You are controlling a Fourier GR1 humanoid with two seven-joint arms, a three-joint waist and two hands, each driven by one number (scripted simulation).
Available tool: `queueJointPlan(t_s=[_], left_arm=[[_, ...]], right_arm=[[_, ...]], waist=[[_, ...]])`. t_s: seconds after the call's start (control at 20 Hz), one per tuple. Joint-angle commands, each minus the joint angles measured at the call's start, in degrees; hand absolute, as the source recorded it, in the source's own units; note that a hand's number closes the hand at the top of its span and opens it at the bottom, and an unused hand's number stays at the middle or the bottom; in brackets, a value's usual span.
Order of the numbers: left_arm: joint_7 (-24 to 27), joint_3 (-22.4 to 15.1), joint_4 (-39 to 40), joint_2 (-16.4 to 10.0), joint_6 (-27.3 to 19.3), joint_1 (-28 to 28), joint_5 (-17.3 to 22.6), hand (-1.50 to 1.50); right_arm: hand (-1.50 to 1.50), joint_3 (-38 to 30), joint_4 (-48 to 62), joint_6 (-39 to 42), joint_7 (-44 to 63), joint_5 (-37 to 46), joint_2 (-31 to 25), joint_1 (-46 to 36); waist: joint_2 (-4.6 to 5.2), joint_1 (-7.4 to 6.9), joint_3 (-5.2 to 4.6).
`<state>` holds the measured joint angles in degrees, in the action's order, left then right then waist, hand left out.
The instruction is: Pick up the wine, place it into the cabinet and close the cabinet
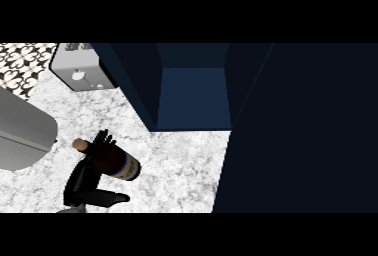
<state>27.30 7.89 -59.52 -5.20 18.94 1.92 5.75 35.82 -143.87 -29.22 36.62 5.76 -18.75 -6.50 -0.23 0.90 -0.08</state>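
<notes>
The wine bottle [118, 162] is dark with a tan cork end [80, 144] and a blue-and-tan label. It stands upright on the marble counter [177, 170] at the lower left. My left hand [83, 182] rises from the lower edge right beside it, fingers [103, 139] straight along the bottle's neck and thumb [111, 198] spread out below its base. The fingers are not curled round the bottle. The dark blue cabinet [192, 95] stands open behind it, its inside showing nothing. My right hand does not show.
The cabinet's open door [303, 130] fills the right side of the view. A silver toaster [81, 69] stands at the back left. A rounded grey object stands at the left edge.
</notes>
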Motion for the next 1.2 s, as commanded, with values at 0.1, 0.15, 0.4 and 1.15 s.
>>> queueJointPlan(t_s=[0.1,0.15,0.4,1.15], left_arm=[[4.6,2.3,8.6,0.2,0.2,6.2,0.9,-1.50],[4.3,2.8,5.8,0.6,-0.4,4.6,1.9,-1.50],[5.7,2.2,6.9,0.4,1.5,4.0,2.1,1.50],[12.1,1.0,6.8,-0.6,-1.1,4.2,-1.4,1.50]], right_arm=[[-1.50,4.5,-8.7,-0.6,0.1,7.4,-1.4,4.4],[-1.50,-0.1,-12.0,0.3,4.2,4.4,-3.6,2.9],[-1.50,1.1,-11.3,0.0,1.3,5.2,-3.3,4.3],[-1.50,-2.8,-8.5,0.8,-4.0,-0.4,-4.3,5.5]], waist=[[0.08,0.24,0.00],[0.03,0.03,0.01],[0.00,-0.18,0.05],[0.17,-0.49,0.09]])
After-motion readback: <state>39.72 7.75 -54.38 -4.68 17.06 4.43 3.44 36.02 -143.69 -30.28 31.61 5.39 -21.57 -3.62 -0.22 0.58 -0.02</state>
